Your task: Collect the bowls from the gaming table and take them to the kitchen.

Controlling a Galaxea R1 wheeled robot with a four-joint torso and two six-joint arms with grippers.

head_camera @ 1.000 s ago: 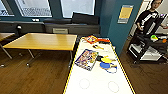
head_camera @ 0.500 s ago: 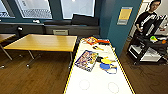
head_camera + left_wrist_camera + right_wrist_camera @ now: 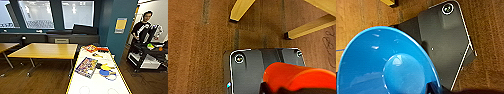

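Note:
The long white-topped gaming table [image 3: 100, 83] lies straight ahead in the head view, with a colourful board game [image 3: 86, 67] and bright paddles [image 3: 105, 70] on it. An orange-red bowl [image 3: 298, 77] looms close in the left wrist view, carried above the brown floor with my left gripper [image 3: 285, 89] shut on its rim. A glossy blue bowl [image 3: 386, 65] sits just as near in the right wrist view, held by my right gripper [image 3: 453, 90]. The pale whitish bowl and the kitchen are out of view.
A plain yellow-wood table [image 3: 45, 50] stands left of the gaming table, and the wooden legs [image 3: 240, 8] of other furniture show below my left wrist. A teal wall corner [image 3: 117, 30] rises to the right. A person [image 3: 142, 27] stands behind a black cart [image 3: 147, 56] there.
The whole head picture has shifted slightly, so the camera has moved a little. The things on the table lie as before.

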